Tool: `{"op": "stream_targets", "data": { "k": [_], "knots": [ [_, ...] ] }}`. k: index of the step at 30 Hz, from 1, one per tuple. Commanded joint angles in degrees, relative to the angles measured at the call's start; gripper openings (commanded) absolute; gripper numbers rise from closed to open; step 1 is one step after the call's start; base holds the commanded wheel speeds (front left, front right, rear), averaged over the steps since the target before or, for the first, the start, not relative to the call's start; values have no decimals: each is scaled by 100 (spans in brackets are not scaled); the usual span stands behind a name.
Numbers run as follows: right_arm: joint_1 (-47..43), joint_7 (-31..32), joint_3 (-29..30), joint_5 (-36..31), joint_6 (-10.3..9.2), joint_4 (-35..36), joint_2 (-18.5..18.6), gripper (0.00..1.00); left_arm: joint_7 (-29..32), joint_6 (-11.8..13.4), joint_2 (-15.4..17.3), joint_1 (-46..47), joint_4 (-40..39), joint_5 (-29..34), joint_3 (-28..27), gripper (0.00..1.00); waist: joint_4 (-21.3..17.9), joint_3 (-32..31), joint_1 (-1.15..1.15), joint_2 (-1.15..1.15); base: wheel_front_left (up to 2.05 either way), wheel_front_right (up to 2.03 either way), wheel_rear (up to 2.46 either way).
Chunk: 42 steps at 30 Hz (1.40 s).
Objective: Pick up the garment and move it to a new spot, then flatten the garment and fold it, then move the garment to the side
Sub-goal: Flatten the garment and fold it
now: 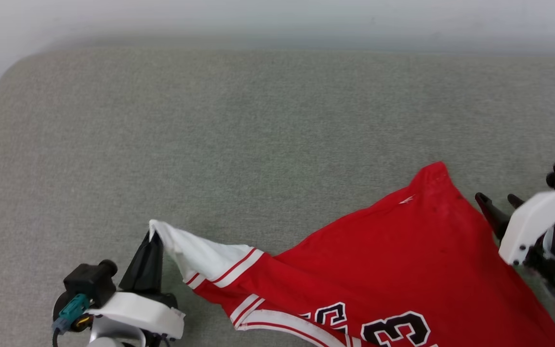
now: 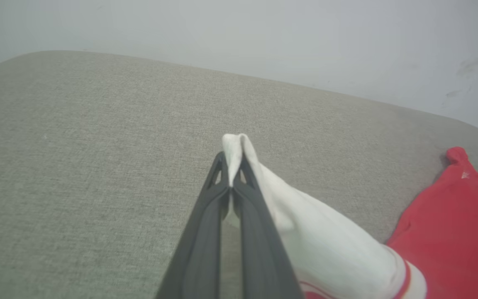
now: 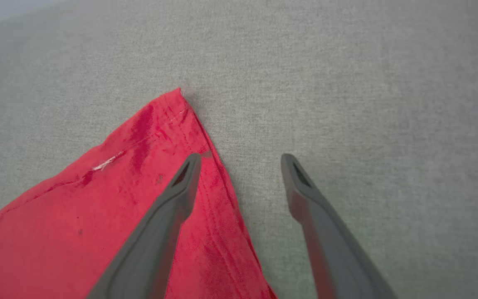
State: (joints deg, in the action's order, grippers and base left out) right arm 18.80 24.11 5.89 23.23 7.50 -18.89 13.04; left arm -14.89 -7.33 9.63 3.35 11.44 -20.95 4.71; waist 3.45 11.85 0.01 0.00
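Observation:
The garment [image 1: 393, 260], a red jersey with white sleeves and black lettering, lies spread on the grey cushion at the lower right of the head view. My left gripper [image 1: 151, 237] is shut on the tip of its white sleeve [image 2: 305, 224], pinched between the two dark fingers [image 2: 206, 232] and held a little up. My right gripper [image 1: 499, 205] stands open beside the red hem corner [image 3: 172, 112]; its left finger [image 3: 168, 207] hovers over the red cloth and the right finger [image 3: 313, 207] over bare cushion, with nothing held.
The grey fabric surface [image 1: 258, 135] stretches wide to the back and left, ending at a rounded far edge below a pale wall [image 1: 277, 19].

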Motion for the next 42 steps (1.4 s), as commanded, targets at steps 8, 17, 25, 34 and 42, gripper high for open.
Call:
{"op": "stream_targets", "data": {
  "k": [8, 17, 25, 34, 42],
  "knots": [
    [1197, 1976, -918, 27, -2, 1, 695, 100, -40, -17, 1, 559, -150, -23, 398, 0, 460, 636, -1, 0, 0, 0, 0],
    [1517, 2620, -1833, 200, 0, -1062, 697, 100, -36, -16, 70, 698, -216, -154, 553, 0, 500, 894, -1, 0, 0, 0, 0],
    [1512, 2768, -2144, 614, -3, -1529, 653, 0, -36, -15, 110, 558, -142, -245, 530, 0, 442, 772, -1, 0, 0, 0, 0],
    [1960, 1924, -1685, 800, -5, -1145, 758, 0, -37, -14, 276, 753, -125, -448, 462, 0, 311, 381, -1, 0, 0, 0, 0],
    [2117, 1282, -1173, 400, -4, -976, 636, 0, 78, -14, 788, 1803, 59, -712, 438, 0, 4, 38, -1, 0, 0, 0, 0]
  ]
}}
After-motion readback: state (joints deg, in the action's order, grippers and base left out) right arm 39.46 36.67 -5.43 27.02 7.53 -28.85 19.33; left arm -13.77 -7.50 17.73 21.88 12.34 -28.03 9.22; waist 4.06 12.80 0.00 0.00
